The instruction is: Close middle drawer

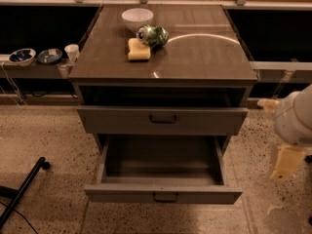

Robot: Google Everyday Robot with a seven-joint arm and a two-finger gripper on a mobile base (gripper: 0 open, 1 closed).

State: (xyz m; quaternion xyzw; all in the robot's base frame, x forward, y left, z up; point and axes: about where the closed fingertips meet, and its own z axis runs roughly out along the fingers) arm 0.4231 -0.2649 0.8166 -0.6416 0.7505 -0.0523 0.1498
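The grey-brown cabinet (204, 57) stands in the middle of the camera view. The middle drawer (163, 195) is pulled far out. Its inside is empty and its front has a small dark centre handle. The top drawer (163, 120) above it stands slightly out. The lowest drawer is hidden under the open one. My arm comes in at the right edge as a white rounded body. The gripper (284, 164), a cream piece below that body, is right of the middle drawer's front corner and apart from it.
On the cabinet top are a white bowl (137, 18), a green can (152, 34) on its side and a yellow sponge (138, 50). A low shelf at the left holds two small bowls (22, 56) and a white cup (71, 51). A black leg (22, 191) lies on the floor at bottom left.
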